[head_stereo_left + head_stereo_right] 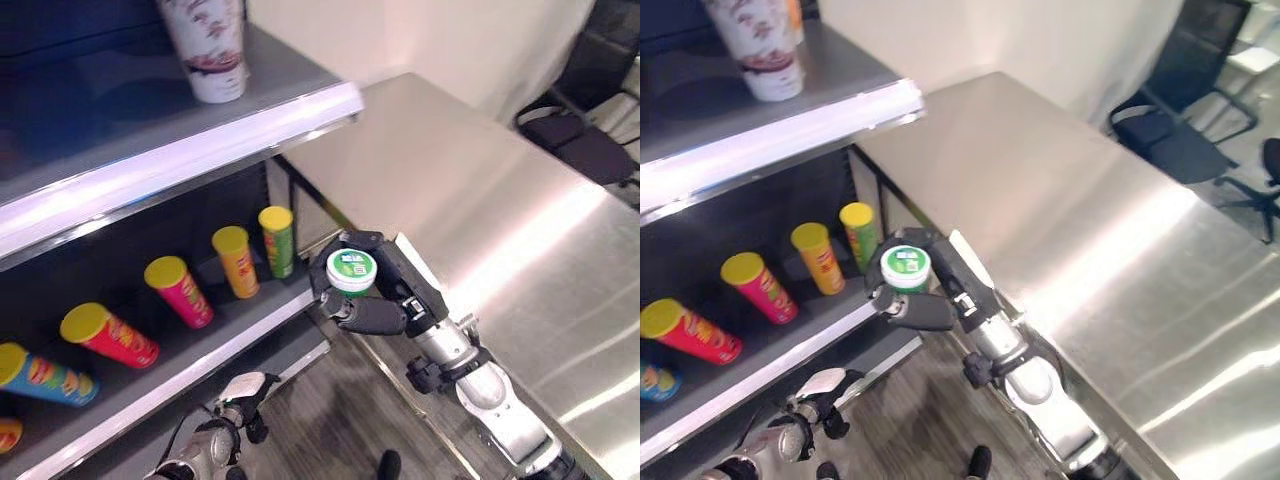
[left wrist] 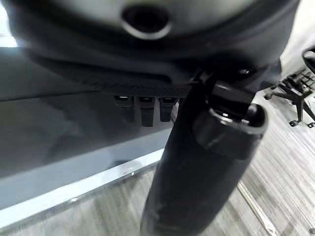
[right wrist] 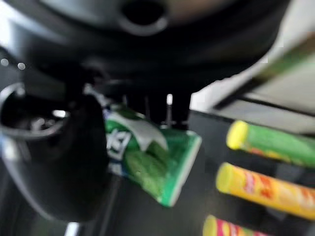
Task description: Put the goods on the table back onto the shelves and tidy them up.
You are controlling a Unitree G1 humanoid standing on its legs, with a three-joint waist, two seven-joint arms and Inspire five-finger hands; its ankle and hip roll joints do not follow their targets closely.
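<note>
The right hand [image 1: 375, 295] is gripping a green tub with fingers and thumb curled round it, lid facing up, just beside the front edge of the lower shelf [image 1: 215, 350]. The shelf's row of upright cans [image 1: 277, 240] is lying to its left, while the left hand [image 1: 235, 398] is hanging low below the shelf, fingers spread, holding nothing.

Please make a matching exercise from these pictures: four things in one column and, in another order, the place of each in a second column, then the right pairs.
Things:
1. green tub with white lid
2. white paper cup
3. green tube with yellow lid
4. left hand

Places:
A. on the upper shelf
B. low, below the edge of the lower shelf
C. in the right hand
D. standing on the lower shelf, nearest the steel table

Pairs: 1-C, 2-A, 3-D, 4-B
</note>
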